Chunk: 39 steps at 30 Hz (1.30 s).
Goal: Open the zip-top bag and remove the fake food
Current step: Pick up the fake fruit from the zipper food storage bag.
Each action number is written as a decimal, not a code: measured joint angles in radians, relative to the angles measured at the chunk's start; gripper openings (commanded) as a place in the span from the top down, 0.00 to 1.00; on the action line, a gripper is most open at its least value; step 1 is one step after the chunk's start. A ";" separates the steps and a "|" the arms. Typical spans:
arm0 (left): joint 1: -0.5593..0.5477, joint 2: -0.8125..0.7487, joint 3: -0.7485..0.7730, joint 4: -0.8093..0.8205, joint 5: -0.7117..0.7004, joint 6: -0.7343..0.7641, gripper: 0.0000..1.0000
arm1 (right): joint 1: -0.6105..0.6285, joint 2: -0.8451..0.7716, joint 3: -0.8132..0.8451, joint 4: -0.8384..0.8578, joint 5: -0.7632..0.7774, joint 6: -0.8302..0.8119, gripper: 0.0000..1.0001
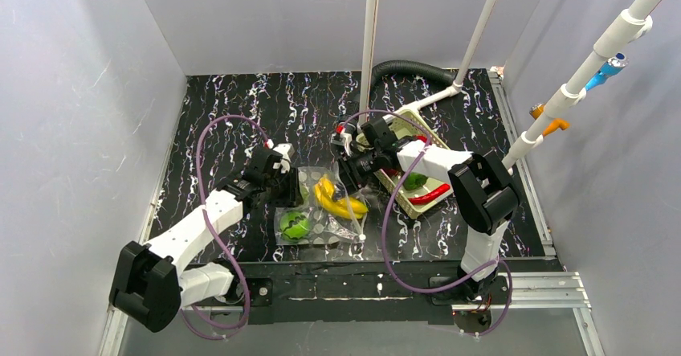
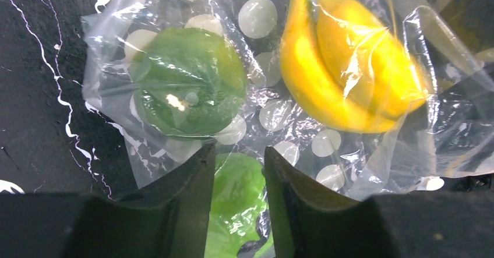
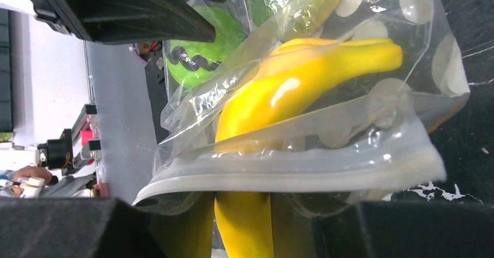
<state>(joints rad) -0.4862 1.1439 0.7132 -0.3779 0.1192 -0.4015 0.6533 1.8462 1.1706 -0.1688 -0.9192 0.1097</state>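
The right jaws stand partly open, astride the near end of the yellow banana [image 3: 291, 89]. Its long axis runs straight ahead of them into the zip-top bag [image 3: 373, 165], whose zip edge lies crosswise just past their tips. The right arm looks better placed to draw it out. The left jaws are narrow, with bag film and a green piece [image 2: 236, 194] in the gap; I cannot tell whether they pinch.

Pale basket [image 1: 417, 117] on black marbled table [image 1: 241, 115], corrugated hose [image 1: 409, 68] behind.
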 measured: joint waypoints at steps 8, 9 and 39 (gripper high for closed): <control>0.000 -0.057 0.000 -0.002 0.007 0.005 0.56 | -0.032 0.000 0.000 -0.090 -0.077 -0.069 0.98; 0.000 -0.059 0.000 -0.002 0.011 0.006 0.56 | -0.040 0.000 0.000 -0.091 -0.105 -0.067 0.98; 0.001 -0.116 -0.013 0.030 0.158 0.041 0.52 | -0.167 -0.093 -0.090 0.056 -0.062 0.365 0.99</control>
<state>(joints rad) -0.4854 1.0283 0.7002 -0.3481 0.2768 -0.3607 0.4858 1.7531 1.0801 -0.1131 -0.9810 0.4744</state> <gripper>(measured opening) 0.479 0.386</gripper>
